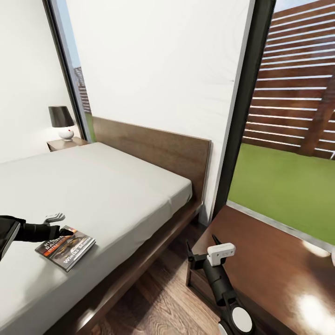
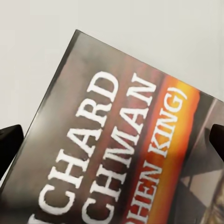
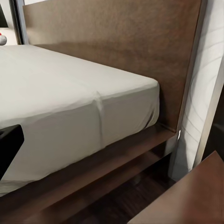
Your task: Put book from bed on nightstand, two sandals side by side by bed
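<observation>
The book (image 1: 65,249) lies flat on the grey mattress of the bed (image 1: 107,186), near its front edge. Its dark cover with an orange band and white lettering appears close up in the left wrist view (image 2: 126,149). My left gripper (image 1: 61,224) hovers just over the book's far end, open, one dark fingertip (image 2: 9,144) on each side of the cover. My right gripper (image 1: 202,246) hangs open and empty between the bed frame and the near nightstand (image 1: 270,265). A second nightstand (image 1: 63,144) stands beyond the bed. The two sandals are out of view.
A black-shaded lamp (image 1: 62,122) stands on the far nightstand. The brown headboard (image 1: 153,146) backs onto a white wall, with a tall dark-framed window (image 1: 288,153) to its right. A strip of wood floor (image 1: 163,298) runs between the bed and the near nightstand.
</observation>
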